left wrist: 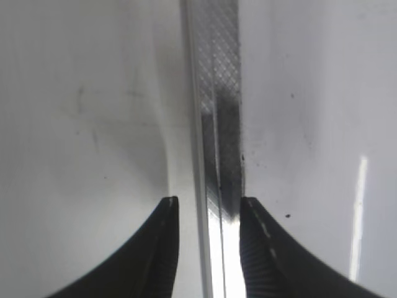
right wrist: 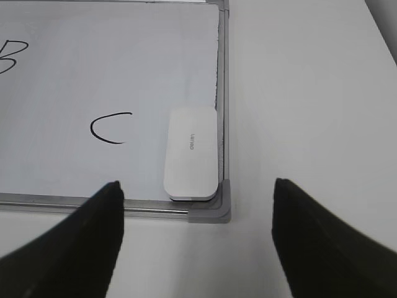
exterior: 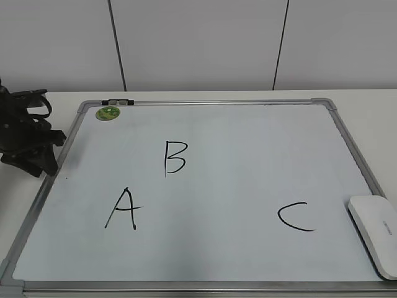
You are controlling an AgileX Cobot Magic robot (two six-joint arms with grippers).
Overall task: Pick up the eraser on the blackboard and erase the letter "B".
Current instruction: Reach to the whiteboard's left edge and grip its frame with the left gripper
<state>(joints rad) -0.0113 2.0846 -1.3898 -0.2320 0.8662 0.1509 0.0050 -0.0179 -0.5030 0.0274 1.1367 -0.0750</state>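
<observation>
1. Flat on the white table (exterior: 372, 105) lies the large white dry-erase blackboard (exterior: 248, 155) with its silver-grey metal frame and grey corner caps; a round green sticker (exterior: 107, 113) sits at its far left corner.
2. Three black handwritten letters show on it: the thin black marker letter "B" (exterior: 175, 158) left of the middle, the black "A" (exterior: 123, 209) nearer and further left, and the black "C" (exterior: 295, 218) at the near right.
3. At the near right corner rests the white rounded oblong plastic eraser (exterior: 376, 231), just right of the "C", its long side against the right frame rail.
4. Above the near right corner hovers the right pincer (right wrist: 195, 205), released, its dark fingers spread wide on either side of the eraser and apart from it.
5. Over the left frame rail sits the left pincer (left wrist: 208, 208), its jaws parted with the metal rail between them, grasping nothing.
</observation>
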